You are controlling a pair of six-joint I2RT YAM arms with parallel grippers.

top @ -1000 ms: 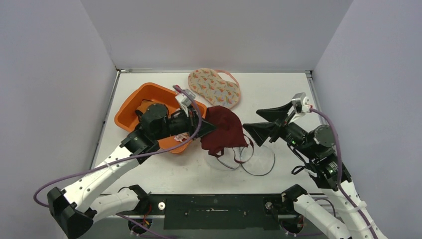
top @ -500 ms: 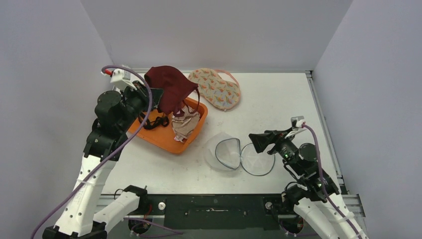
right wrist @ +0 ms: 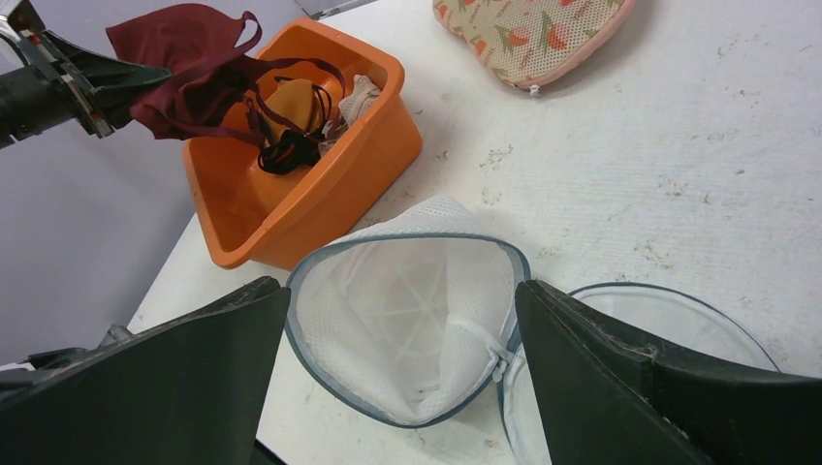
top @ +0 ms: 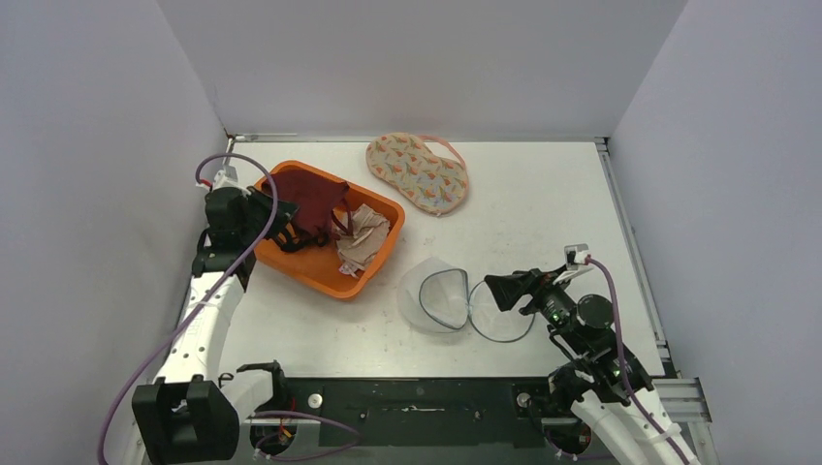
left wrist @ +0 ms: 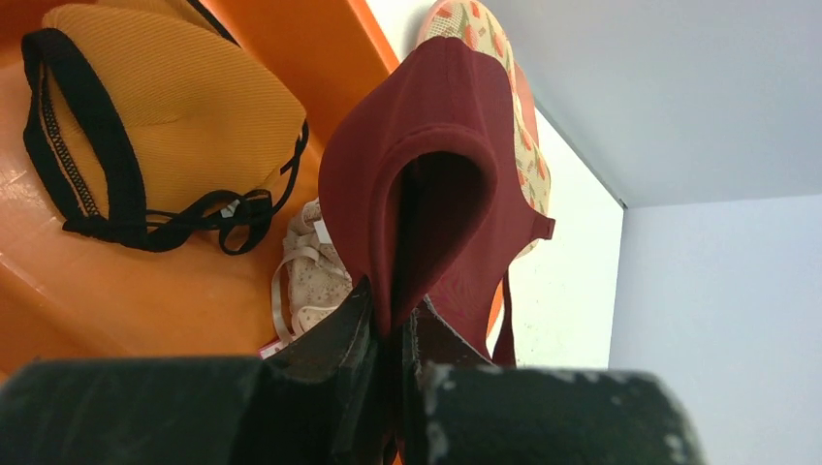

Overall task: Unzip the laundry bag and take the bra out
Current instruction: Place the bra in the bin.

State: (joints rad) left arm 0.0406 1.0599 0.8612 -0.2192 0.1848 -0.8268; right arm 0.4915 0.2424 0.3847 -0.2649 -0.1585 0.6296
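The left pincer (left wrist: 388, 334) is pressed together on the edge of the maroon bra (left wrist: 436, 145), pinching the fabric between its dark fingers. The bra hangs from that grip above the far-left part of the orange tub (top: 312, 272), one cup folded in on itself and a strap trailing down towards the tub. Inside the tub lie a yellow bra (left wrist: 174, 97) with black trim and, just beside it, a crumpled cream garment (left wrist: 315, 281).

The laundry bag (right wrist: 407, 300), white mesh with a grey rim, sits unzipped on the table (top: 553, 203), between the tub and the right arm. It is opened like a shell: one half is propped up with its hollow showing, and the other lies flat beside it. No clothing shows in it.

The right pincer (right wrist: 399, 291) is spread wide and holds nothing. It hovers well up, above the right half of the open bag and facing into it.

Towards the back of the table, well apart from the mesh bag, a floral pouch (top: 419, 171) with pink edging lies flat.
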